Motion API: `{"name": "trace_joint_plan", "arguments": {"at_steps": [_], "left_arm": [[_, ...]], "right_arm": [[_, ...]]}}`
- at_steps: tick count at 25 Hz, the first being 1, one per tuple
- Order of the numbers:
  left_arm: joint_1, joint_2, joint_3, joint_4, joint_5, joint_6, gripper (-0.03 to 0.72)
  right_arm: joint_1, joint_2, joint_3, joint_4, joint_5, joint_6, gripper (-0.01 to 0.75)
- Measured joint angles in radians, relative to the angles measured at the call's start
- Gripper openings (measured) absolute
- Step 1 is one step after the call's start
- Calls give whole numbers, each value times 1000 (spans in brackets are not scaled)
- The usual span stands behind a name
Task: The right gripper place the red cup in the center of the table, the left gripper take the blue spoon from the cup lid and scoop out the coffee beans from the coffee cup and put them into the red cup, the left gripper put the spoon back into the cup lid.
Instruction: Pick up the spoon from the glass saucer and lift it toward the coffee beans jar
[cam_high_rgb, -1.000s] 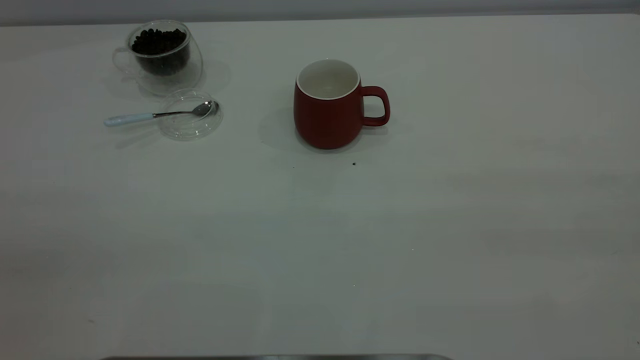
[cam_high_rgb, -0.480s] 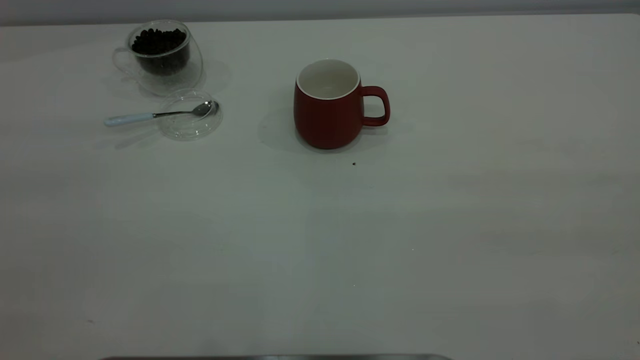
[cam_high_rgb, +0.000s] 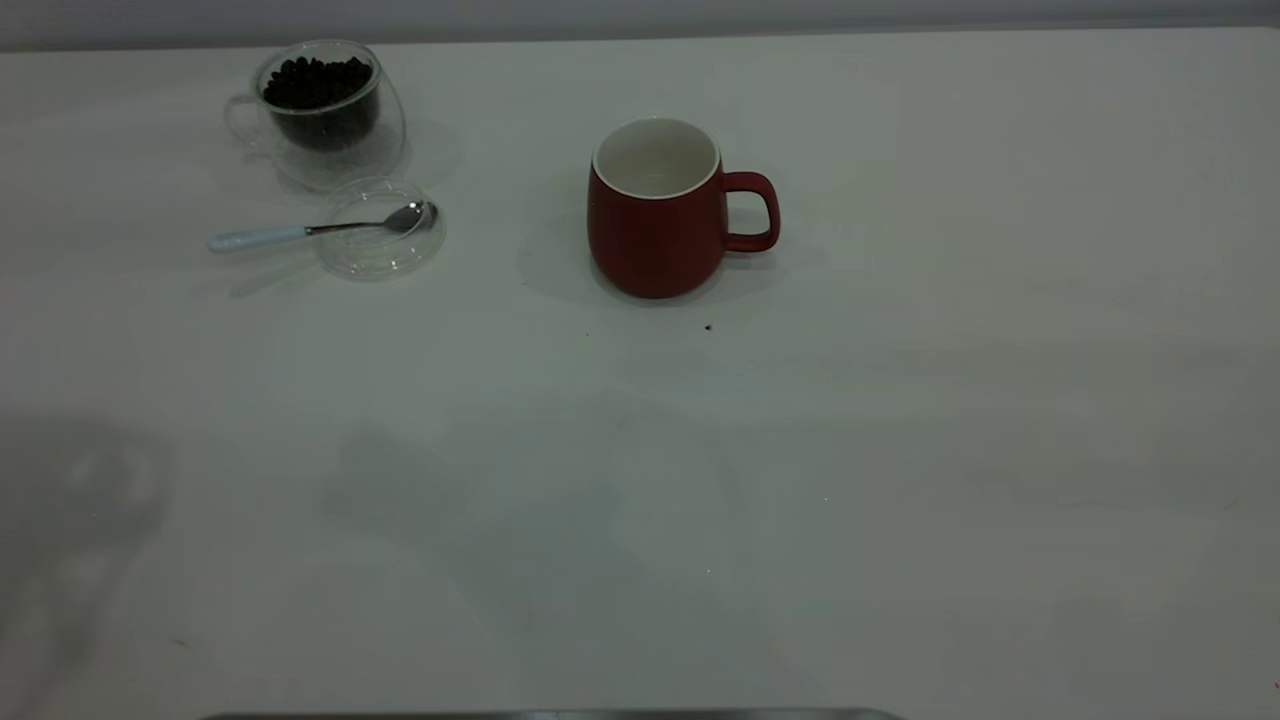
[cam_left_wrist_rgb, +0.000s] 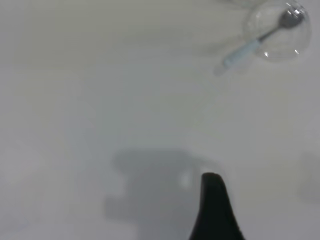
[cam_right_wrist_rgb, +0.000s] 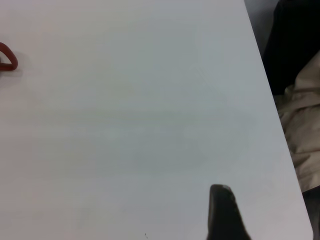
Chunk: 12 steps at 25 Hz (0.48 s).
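Observation:
The red cup (cam_high_rgb: 655, 225) stands upright and empty near the middle of the white table (cam_high_rgb: 900, 400), its handle (cam_right_wrist_rgb: 7, 57) pointing right. At the far left the clear coffee cup (cam_high_rgb: 325, 110) holds the coffee beans (cam_high_rgb: 318, 85). Just in front of it lies the cup lid (cam_high_rgb: 385, 255), with the blue spoon (cam_high_rgb: 300, 232) resting across it, bowl in the lid and handle sticking out left. Neither arm shows in the exterior view. My left gripper (cam_left_wrist_rgb: 214, 205) hangs over bare table, far from the lid (cam_left_wrist_rgb: 280, 42) and spoon (cam_left_wrist_rgb: 250, 47). My right gripper (cam_right_wrist_rgb: 222, 210) hovers near the table's right edge.
A small dark speck (cam_high_rgb: 708, 327) lies in front of the red cup. In the right wrist view the table edge (cam_right_wrist_rgb: 270, 100) runs close by, with beige cloth (cam_right_wrist_rgb: 305, 135) and a dark shape (cam_right_wrist_rgb: 295, 40) beyond it. A soft shadow (cam_high_rgb: 80, 520) falls on the near left.
A blurred shadow has spread over the near left of the table in the exterior view. The cups, lid and spoon have not moved.

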Motion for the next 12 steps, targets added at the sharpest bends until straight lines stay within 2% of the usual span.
{"name": "trace_joint_plan", "arguments": {"at_steps": [5, 8, 12], "left_arm": [[10, 320, -160, 0, -40, -87, 584], [35, 476, -262, 0, 6, -166, 584], [96, 591, -352, 0, 44, -181, 584]], "right_arm": [[0, 0, 0, 0, 0, 0, 476], [0, 0, 0, 0, 0, 0, 476], [0, 0, 0, 0, 0, 0, 476]]}}
